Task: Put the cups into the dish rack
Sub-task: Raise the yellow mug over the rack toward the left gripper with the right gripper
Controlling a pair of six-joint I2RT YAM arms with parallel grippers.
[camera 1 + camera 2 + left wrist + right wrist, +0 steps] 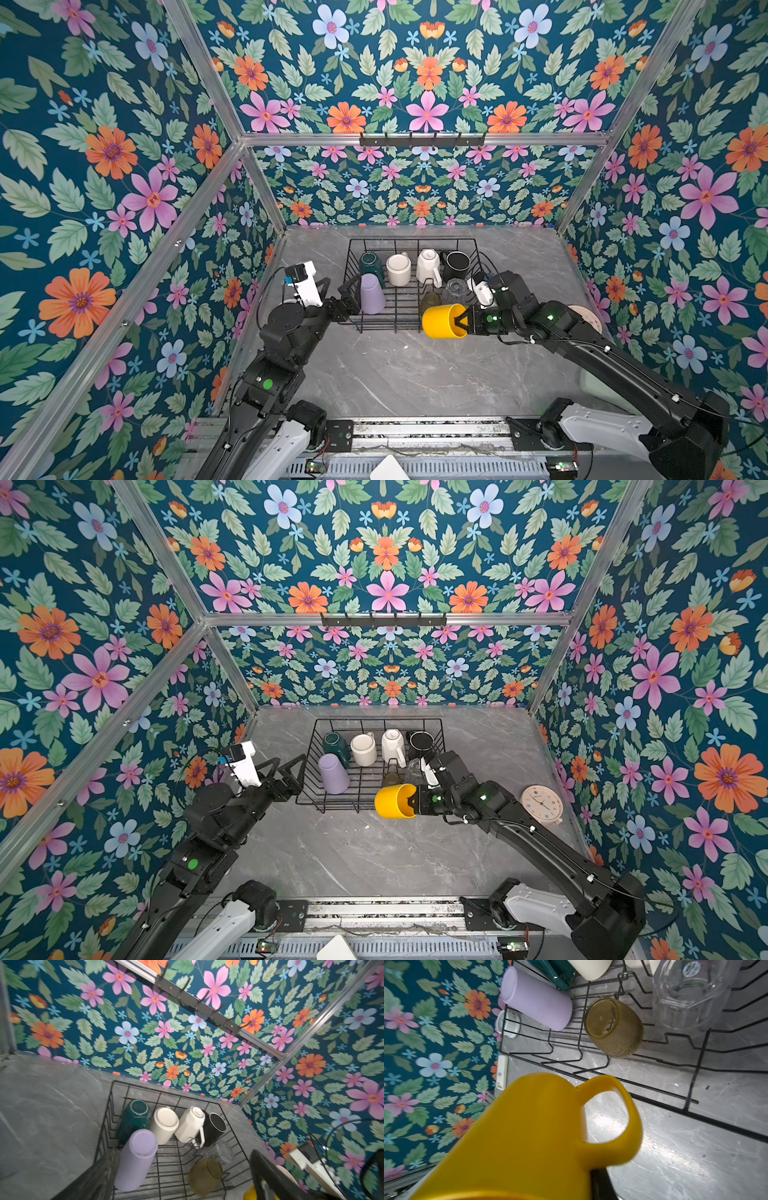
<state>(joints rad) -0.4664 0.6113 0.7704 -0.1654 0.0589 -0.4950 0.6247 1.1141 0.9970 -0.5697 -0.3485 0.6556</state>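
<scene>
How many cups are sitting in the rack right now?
7. Far row: teal mug, cream mug, white mug, black mug. Nearer: lilac tumbler, amber glass, clear glass. The yellow mug is outside the rack, in the right gripper; none seems hidden.

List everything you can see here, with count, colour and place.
dish rack: 1, black wire, back middle of table
teal mug: 1, teal, rack, back left
white mugs: 2, white, rack, back middle
black mug: 1, black, rack, back right
lilac tumbler: 1, lilac, rack, left side
olive-amber glass: 1, olive-amber, rack, near side
clear glass: 1, clear, rack, beside the amber one
yellow mug: 1, yellow, held sideways at rack's near edge
clock: 1, pale pink, table, far right
hook rail: 1, black, back wall
table: 1, grey marble
left gripper: 1, black, open, at rack's left side
right gripper: 1, black, shut on yellow mug's rim
</scene>
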